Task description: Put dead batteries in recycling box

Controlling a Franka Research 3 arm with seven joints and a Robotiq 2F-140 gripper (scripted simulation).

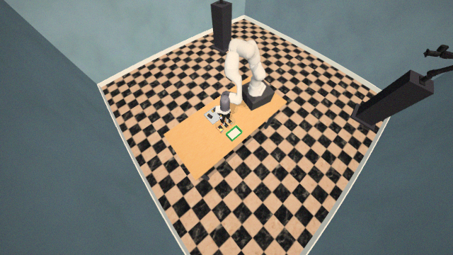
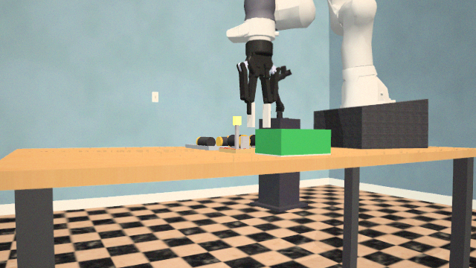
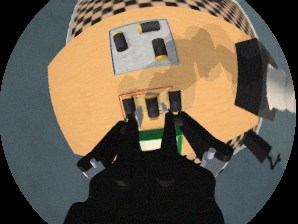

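The gripper [image 1: 224,122] [image 2: 259,127] [image 3: 151,109], partly open and holding nothing, hangs above the row of three batteries at the wrist view's centre. The green box [image 1: 227,135] [image 2: 293,141] [image 3: 180,142] stands upright, right of centre in the exterior view.

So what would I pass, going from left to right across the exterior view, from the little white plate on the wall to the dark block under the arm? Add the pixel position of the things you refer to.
White wall plate [image 2: 155,97] → grey tray [image 1: 214,121] [image 2: 212,148] [image 3: 135,60] → lit yellow bulb [image 1: 221,129] [image 2: 237,120] → green box [image 1: 229,137] [image 2: 306,142] [image 3: 152,135] → dark block [image 1: 261,101] [image 2: 394,126] [image 3: 247,75].
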